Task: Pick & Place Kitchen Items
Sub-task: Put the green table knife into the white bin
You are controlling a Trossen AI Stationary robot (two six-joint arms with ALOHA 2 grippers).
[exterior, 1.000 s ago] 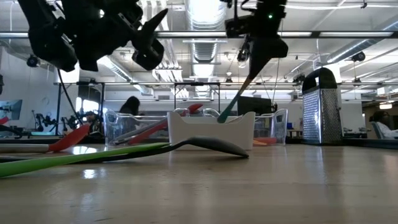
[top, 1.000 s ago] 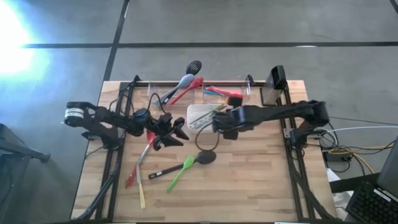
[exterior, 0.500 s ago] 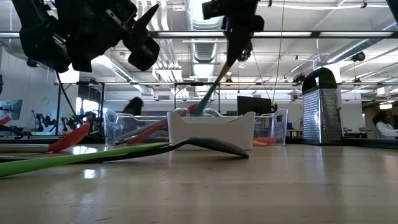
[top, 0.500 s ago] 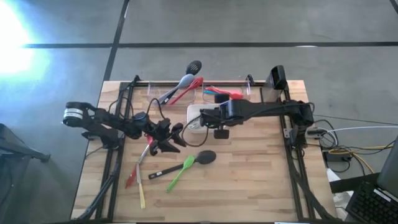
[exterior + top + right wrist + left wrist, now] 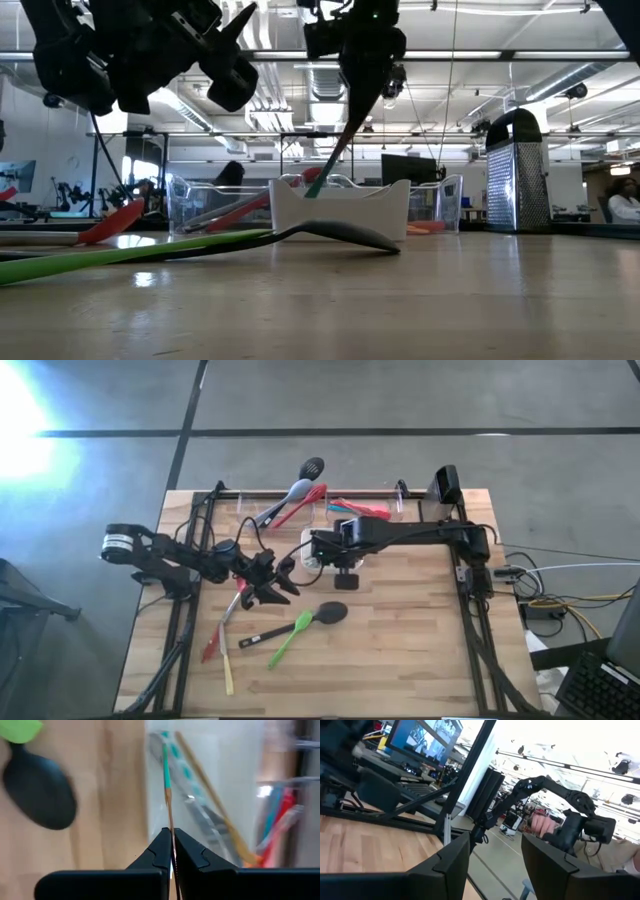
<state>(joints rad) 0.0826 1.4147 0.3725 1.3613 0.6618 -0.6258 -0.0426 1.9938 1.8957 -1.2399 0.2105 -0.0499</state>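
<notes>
Several utensils already sit in the clear bins (image 5: pixel 300 508), your right pincer (image 5: pixel 322 546) is clenched on a teal-handled utensil (image 5: pixel 166 775) over the white dish (image 5: pixel 340 208), left pincer (image 5: pixel 276 582) released, while the green spoon (image 5: pixel 290 634) waits on the surface (image 5: pixel 400 660).

Colours on your light wooden plank table (image 5: pixel 420 650)

You have a lime-green long-handled spatula (image 5: pixel 291 635) crossing a black spoon with a rounded bowl (image 5: pixel 331 612), a red flat-bladed turner (image 5: pixel 213 644) and a pale yellow slim utensil (image 5: pixel 228 672); your black right gripper (image 5: pixel 172 849) pinches a thin wood-brown stick with a teal tip (image 5: pixel 167 785) over the white square dish (image 5: pixel 340 208); red and blue handles (image 5: pixel 355 509) fill the clear plastic bin (image 5: pixel 398 490), and a grey-and-black slotted spoon (image 5: pixel 299 480) leans beside them
</notes>
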